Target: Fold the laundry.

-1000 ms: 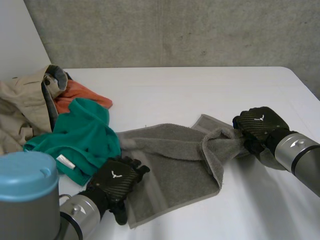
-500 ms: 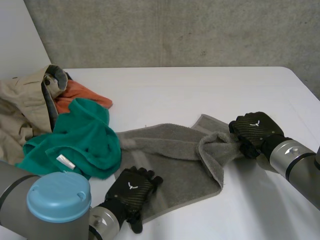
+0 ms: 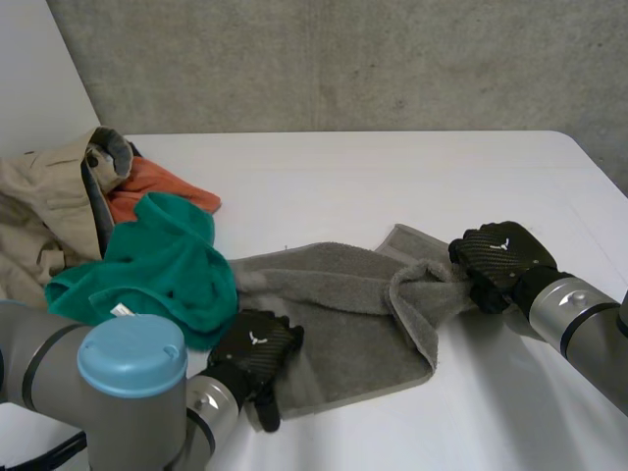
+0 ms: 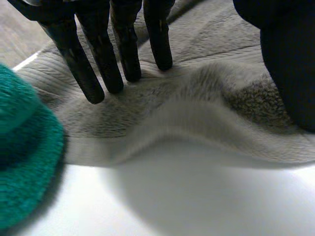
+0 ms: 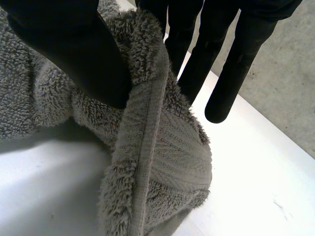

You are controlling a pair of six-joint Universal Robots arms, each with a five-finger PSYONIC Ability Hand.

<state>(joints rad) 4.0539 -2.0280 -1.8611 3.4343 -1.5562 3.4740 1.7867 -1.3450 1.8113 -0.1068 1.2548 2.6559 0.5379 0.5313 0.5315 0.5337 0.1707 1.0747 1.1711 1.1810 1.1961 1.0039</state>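
In the head view, one grey towel (image 3: 343, 304) is lying spread on the white table (image 3: 392, 177), bunched at its right end. The left hand (image 3: 257, 348) is resting on the towel's near left corner. The right hand (image 3: 500, 260) is gripping the gathered right end. At the table's left, three other cloths are heaping together: a teal cloth (image 3: 157, 270), an orange cloth (image 3: 147, 186) and a beige garment (image 3: 49, 211). Compared with half a second ago, the left hand is sitting further onto the towel, nearer the teal cloth, while the right hand is staying put.

The left wrist view is adding the finger detail. Straight fingers (image 4: 98, 59) are pressing flat on the towel and the thumb (image 4: 290, 64) is lying apart on it, gripping nothing. The towel's edge is rippling up off the table between them.

In the right wrist view, the thumb (image 5: 74, 44) is pinching the towel's hemmed edge (image 5: 142, 147) against the fingers (image 5: 231, 64).
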